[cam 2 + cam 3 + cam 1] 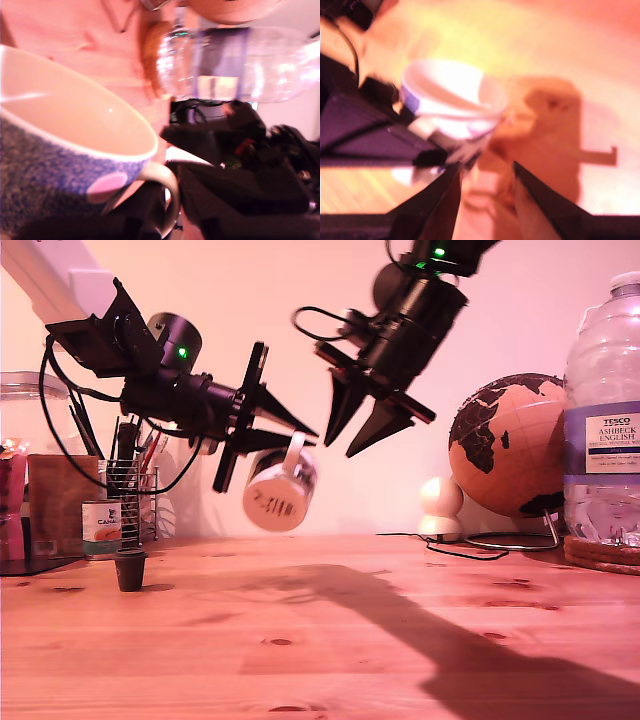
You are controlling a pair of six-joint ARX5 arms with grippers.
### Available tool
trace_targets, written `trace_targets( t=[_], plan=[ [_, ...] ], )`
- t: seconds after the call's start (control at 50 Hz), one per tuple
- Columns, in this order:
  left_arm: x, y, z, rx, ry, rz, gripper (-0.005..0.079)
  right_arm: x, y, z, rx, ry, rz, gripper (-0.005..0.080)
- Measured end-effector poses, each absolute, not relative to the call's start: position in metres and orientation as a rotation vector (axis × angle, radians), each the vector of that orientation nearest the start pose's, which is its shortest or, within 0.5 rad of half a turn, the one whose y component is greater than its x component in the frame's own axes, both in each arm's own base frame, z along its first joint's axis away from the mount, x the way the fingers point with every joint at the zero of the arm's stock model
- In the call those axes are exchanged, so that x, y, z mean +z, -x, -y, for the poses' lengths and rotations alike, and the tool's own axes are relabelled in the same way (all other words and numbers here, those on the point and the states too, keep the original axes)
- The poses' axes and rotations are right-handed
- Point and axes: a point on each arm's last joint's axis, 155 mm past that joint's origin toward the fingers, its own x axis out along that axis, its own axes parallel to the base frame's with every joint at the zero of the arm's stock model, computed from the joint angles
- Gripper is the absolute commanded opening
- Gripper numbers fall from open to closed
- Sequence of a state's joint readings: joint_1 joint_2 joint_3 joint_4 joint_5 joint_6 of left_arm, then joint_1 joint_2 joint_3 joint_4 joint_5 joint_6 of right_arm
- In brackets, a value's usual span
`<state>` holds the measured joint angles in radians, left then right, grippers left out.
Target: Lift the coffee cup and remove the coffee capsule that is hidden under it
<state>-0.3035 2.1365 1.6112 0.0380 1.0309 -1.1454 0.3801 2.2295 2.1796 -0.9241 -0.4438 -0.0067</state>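
Observation:
The white coffee cup (pixel 280 490) with dark drawings hangs tilted in the air above the wooden table. My first gripper (pixel 296 440) is shut on its loop handle (pixel 167 187). The first wrist view shows the cup's rim and inside (pixel 75 125) close up. The small dark coffee capsule (pixel 130 568) stands uncovered on the table at the exterior view's left, below the first arm. My second gripper (pixel 345 447) hovers open just to the exterior view's right of the cup, holding nothing. In its own view its gripper (pixel 485 185) points down beside the cup (pixel 450 100).
A small labelled tin can (pixel 101 524) and a wire pen holder (pixel 135 495) stand behind the capsule. A globe (pixel 510 445) and a large water bottle (pixel 605 410) occupy the exterior view's right. A thin cable (pixel 470 552) lies by the globe.

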Motion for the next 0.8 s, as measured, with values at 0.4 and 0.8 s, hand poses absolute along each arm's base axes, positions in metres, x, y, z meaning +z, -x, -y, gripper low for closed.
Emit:
trace_targets(
  t=[0.4, 0.8],
  plan=[
    [0.206, -0.482, 0.322, -0.956, 1.161, -1.114, -0.0021, 0.215, -0.477, -0.291, 0.906, 0.006, -0.874, 0.0286],
    [0.213, -0.479, 0.331, -0.988, 1.160, -1.101, -0.0021, 0.244, -0.453, -0.291, 0.967, 0.012, -0.856, 0.0283]
  ],
)
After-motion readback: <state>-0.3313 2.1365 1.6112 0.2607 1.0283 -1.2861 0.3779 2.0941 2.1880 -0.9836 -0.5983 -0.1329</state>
